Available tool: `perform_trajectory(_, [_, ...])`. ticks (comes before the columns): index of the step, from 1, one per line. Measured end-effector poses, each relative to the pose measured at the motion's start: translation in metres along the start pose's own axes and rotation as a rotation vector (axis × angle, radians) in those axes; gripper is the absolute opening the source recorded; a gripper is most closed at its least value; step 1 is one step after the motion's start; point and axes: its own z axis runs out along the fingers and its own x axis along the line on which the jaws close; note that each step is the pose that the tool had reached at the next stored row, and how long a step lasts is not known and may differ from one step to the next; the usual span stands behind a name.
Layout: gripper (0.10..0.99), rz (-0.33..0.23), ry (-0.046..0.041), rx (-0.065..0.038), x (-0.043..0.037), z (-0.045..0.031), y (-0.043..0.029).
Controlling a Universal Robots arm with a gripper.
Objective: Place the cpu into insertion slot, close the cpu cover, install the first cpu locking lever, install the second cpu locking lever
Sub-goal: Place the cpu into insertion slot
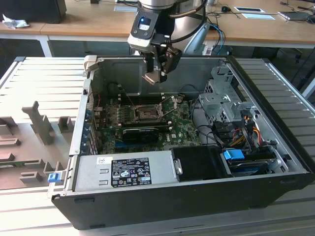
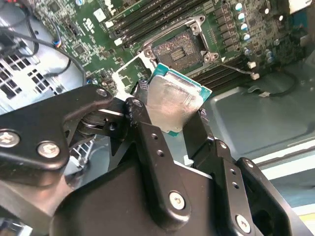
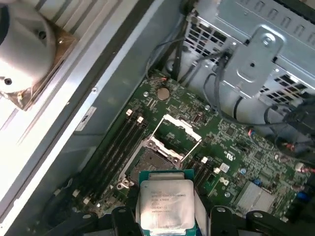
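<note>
My gripper [image 1: 153, 74] hangs over the open computer case, shut on the cpu [image 1: 150, 78], a flat square chip with a silver top. In both wrist views the cpu [image 2: 174, 105] [image 3: 166, 205] sits between the black fingers [image 2: 152, 142], held by two opposite edges. The insertion slot [image 1: 146, 114] [image 2: 177, 51] [image 3: 150, 160] lies bare on the green board below, a little ahead of the chip. The cpu cover [image 1: 170, 104] [image 3: 178, 129] is swung up and open beside the slot. A thin wire lever [image 2: 236, 66] stands loose by the slot.
A long black expansion card [image 1: 142, 132] lies in front of the slot, and empty memory slots [image 3: 115, 147] run beside it. A silver drive cage [image 1: 221, 98] with cables stands at the exterior view's right. The power supply [image 1: 128, 172] fills the near side.
</note>
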Motion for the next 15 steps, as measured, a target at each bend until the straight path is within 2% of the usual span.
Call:
perform_trajectory(2, [0.529,0.073,-0.0061,-0.001,0.0000,0.0010,-0.0001])
perform_trajectory(6, [0.529,0.141,-0.0118,-0.002,0.0000,0.0020,-0.0002])
perform_trajectory(8, [0.529,0.192,-0.0160,-0.003,0.0000,0.0032,-0.0002])
perform_trajectory(11, [0.529,0.209,-0.0174,-0.003,0.0009,0.0044,-0.0020])
perform_trajectory(15, [0.529,0.216,-0.0180,-0.003,0.0050,0.0067,-0.0089])
